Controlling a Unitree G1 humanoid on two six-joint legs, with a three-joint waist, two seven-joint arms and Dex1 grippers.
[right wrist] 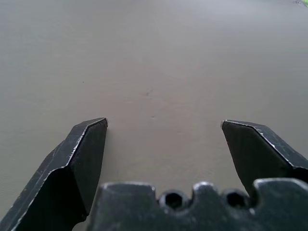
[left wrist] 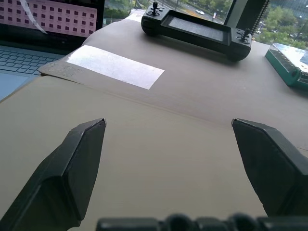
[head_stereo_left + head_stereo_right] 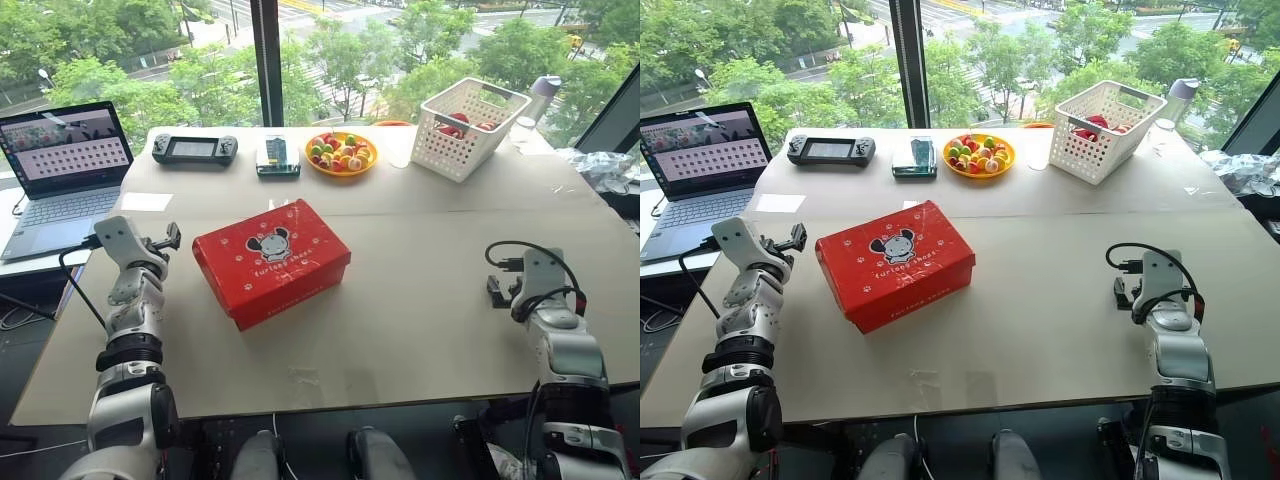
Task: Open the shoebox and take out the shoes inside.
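Right now I have both grippers spread wide with nothing between the fingers. My left gripper point(image 2: 168, 127) hangs over bare table point(image 3: 420, 300), with 2 black fingers point(image 2: 72, 168) framing a white paper strip point(image 2: 115, 67) and, beyond it, a black handheld game console point(image 2: 197, 29) and the corner of a green box point(image 2: 288, 60). My right gripper point(image 1: 164, 124) hovers over plain tabletop. From the head camera, the left gripper point(image 3: 172, 238) sits just beside the left end of the shoebox point(image 3: 272, 260), not touching it; the right gripper point(image 3: 497, 290) is well apart on the other side. The red box lies closed, lid on, turned at an angle near the table's middle. Farther back I see an orange bowl of coloured sweets point(image 3: 341, 153), a white perforated basket point(image 3: 468, 126), and a laptop point(image 3: 62, 175) at the left.
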